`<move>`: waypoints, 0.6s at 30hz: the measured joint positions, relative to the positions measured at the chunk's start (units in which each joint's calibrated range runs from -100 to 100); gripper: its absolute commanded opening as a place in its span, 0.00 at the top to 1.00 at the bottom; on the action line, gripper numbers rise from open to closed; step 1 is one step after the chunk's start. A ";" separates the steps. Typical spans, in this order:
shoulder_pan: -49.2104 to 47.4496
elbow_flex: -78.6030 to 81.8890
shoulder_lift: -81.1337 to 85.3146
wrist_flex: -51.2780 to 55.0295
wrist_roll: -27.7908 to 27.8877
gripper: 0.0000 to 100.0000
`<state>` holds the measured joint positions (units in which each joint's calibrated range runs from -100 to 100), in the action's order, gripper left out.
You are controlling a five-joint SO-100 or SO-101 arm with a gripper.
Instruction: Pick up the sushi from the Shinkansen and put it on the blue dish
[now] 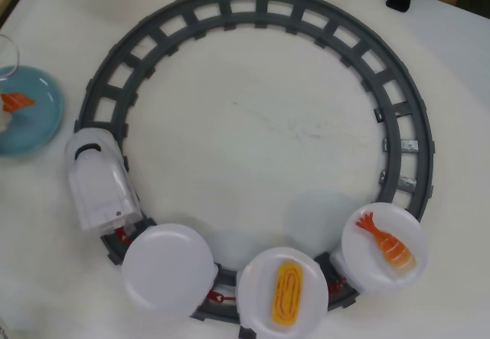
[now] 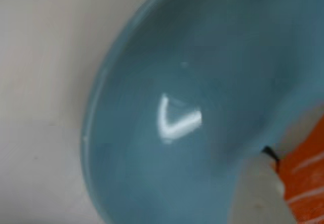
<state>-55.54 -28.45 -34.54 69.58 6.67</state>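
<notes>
Sushi [image 1: 15, 102]: sat at the far left of the overhead view, over the blue dish [image 1: 34, 121]; striped orange slab also showed at the wrist view's lower right [image 2: 306, 178].
Shinkansen [image 1: 99, 190]: stood on the grey track [image 1: 253, 11], its first white plate [image 1: 167, 268] bare; egg piece [image 1: 287, 293] and shrimp piece [image 1: 387, 246] rode behind.
Tool: mostly out of frame; whether it pinched the sushi or stood spread, I could not tell.
Risk: the sushi lay well in from the dish's edge, so a careless release would hardly tip it onto the table [image 1: 260, 125].
</notes>
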 measured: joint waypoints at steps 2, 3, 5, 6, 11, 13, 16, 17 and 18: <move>-0.08 0.00 -0.67 -0.50 0.00 0.85; -0.16 0.00 -1.10 -0.50 0.00 0.85; -0.33 0.00 -1.52 -0.67 0.00 0.85; -0.33 0.00 -1.60 -0.67 0.00 0.85; -0.33 0.00 -1.60 -0.67 0.00 0.78; -0.08 -0.18 -1.60 -0.67 0.00 0.74; 0.41 -0.18 -1.43 -0.67 0.00 0.73; 0.65 -0.09 -1.27 -0.67 0.00 0.73; 0.82 0.46 -0.76 -0.67 0.00 0.74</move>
<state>-54.72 -28.00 -35.30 68.91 6.67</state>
